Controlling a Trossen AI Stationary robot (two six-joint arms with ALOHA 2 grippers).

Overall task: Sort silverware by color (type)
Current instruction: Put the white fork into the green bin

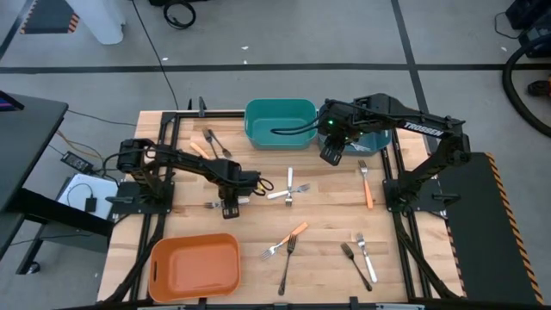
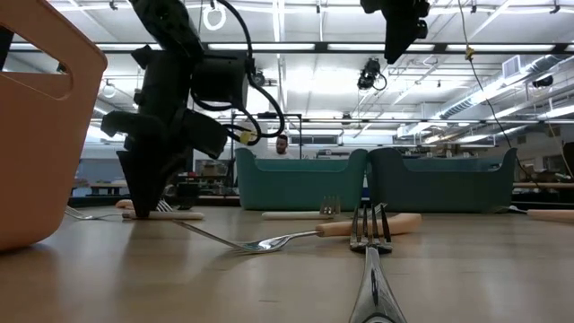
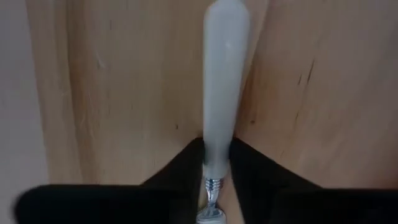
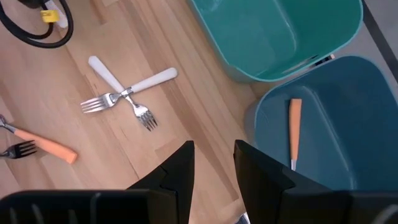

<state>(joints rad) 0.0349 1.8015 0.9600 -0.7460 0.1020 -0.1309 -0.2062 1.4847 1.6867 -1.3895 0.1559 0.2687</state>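
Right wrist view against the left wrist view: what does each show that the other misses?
Right wrist only: two crossed white-handled forks, a teal bin, a blue bin holding an orange-handled utensil, and the right pincer open above the table.
Left wrist only: the left pincer straddling one white-handled fork.
Both: the wooden tabletop.

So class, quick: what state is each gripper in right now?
Left gripper: closing around a white fork, on the table.
Right gripper: open, empty, above the bins.
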